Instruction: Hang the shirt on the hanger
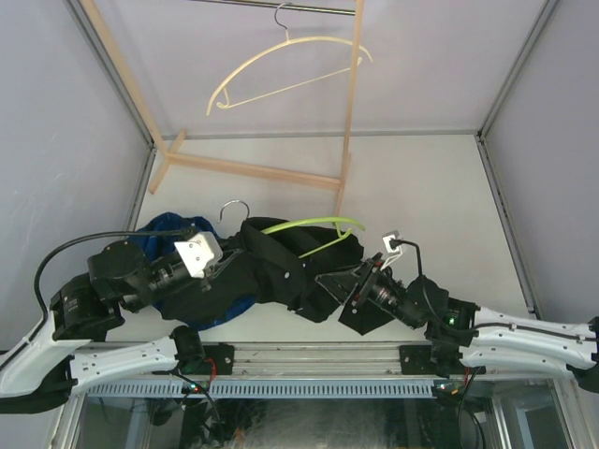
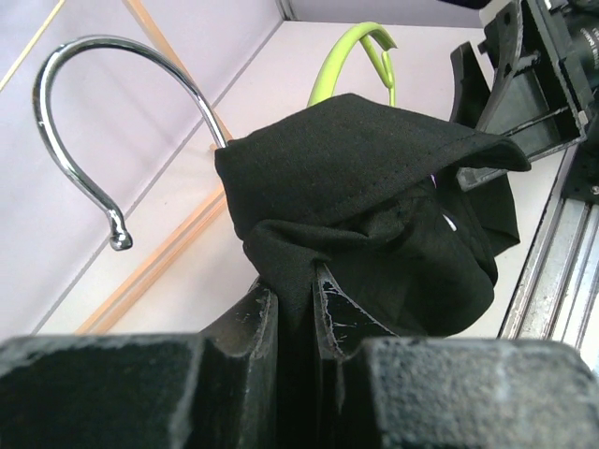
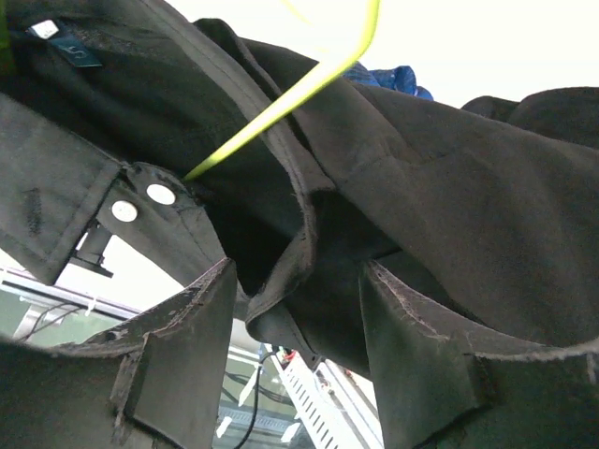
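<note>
Right, the left hand (image 2: 292, 301) is clamped shut on a fold of the black shirt (image 1: 271, 273), just below where the metal hook (image 2: 84, 140) pokes out of the cloth. The shirt is bunched mid-worktop (image 1: 421, 187) between the two arms, partly lying over a plain blue garment. The lime-green hanger (image 1: 309, 229) runs left to right: hook by the left hand, one green arm sticking out bare towards the right. That bare end is what matters, I reckon, and the right hand (image 3: 298, 273) is the nearer one, sitting just on the near side of it. Its fingers (image 3: 187, 346) stand apart, a front edge of the shirt hanging between them, not pinched as far as I can see. Two pale buttons (image 3: 140, 201) show on the fabric. There's a small blue tag (image 3: 65, 42) inside the shirt, its print too small to read.
</note>
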### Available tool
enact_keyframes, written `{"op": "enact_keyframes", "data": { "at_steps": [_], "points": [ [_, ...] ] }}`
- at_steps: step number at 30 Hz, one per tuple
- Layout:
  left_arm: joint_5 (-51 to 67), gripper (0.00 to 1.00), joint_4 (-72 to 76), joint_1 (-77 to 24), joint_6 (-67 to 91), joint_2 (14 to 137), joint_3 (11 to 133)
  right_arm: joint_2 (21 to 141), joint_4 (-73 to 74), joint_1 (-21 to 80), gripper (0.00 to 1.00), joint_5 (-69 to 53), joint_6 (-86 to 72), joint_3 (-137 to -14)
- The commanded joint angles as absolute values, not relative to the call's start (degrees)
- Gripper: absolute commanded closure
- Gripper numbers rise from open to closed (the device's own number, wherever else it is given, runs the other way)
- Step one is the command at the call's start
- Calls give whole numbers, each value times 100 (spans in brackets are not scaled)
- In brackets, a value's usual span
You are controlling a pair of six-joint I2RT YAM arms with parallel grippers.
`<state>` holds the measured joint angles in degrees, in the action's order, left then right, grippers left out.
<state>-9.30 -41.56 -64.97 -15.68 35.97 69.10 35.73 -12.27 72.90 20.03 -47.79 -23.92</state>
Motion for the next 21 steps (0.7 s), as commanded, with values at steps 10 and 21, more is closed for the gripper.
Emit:
{"op": "enact_keyframes", "data": {
  "at_steps": [10, 21],
  "points": [
    [-976, 100, -3291, -6509, -1618, 3578, 7030, 4538, -2640, 7427, 60, 2498, -5378, -2505],
    [-896, 100, -3240, -6508, -1534, 3374, 6942, 4174, -1888, 7321, 100, 3229, -5093, -2541]
  ]
}}
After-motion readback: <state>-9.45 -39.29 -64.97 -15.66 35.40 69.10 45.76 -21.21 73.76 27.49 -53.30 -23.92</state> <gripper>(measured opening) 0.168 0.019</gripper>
